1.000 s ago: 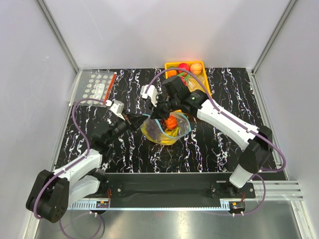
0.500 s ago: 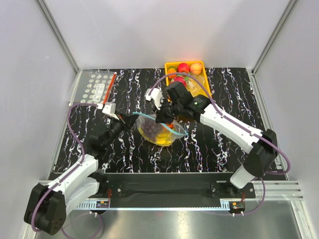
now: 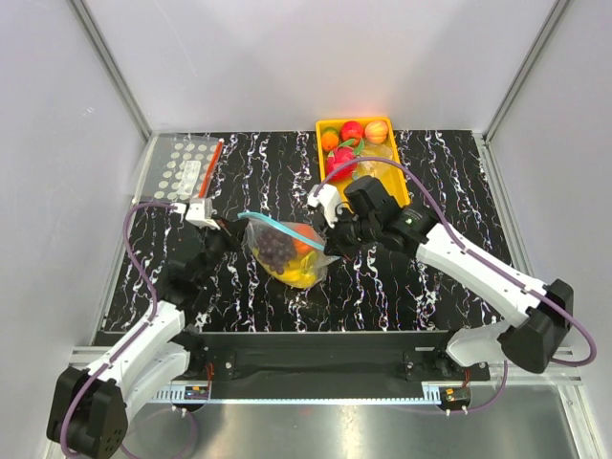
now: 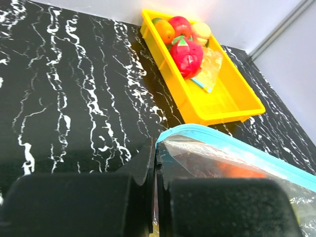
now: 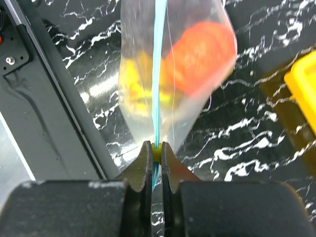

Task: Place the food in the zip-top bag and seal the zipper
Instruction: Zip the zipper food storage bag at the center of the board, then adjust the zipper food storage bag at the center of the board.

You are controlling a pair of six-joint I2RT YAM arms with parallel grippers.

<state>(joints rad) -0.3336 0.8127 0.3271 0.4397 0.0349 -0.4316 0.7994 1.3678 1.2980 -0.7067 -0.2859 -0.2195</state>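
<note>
Bag [image 3: 308,270]: fruit [image 3: 277,251] inside
Left fingers [image 4: 140,170]: pinching one end of zipper [image 3: 282,227]
Right fingers [image 5: 142,165]: pinching zipper's other end

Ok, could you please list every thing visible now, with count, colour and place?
zip-top bag: one, clear, held between both grippers
zipper: one, teal-blue, along bag's top edge
grapes: one bunch, dark purple, inside bag
round fruit: one, orange-red, inside bag
yellow fruit: count unclear, bag's bottom
tray: one, yellow, far edge, right of middle
tray fruits: four seen, orange, red, peach, pink, tray's far end
dotted bag: one, clear with white dots, red strip, far left
table: one, black with white veins
left gripper: black, shut on bag's corner
right gripper: black, shut on zipper's end
</note>
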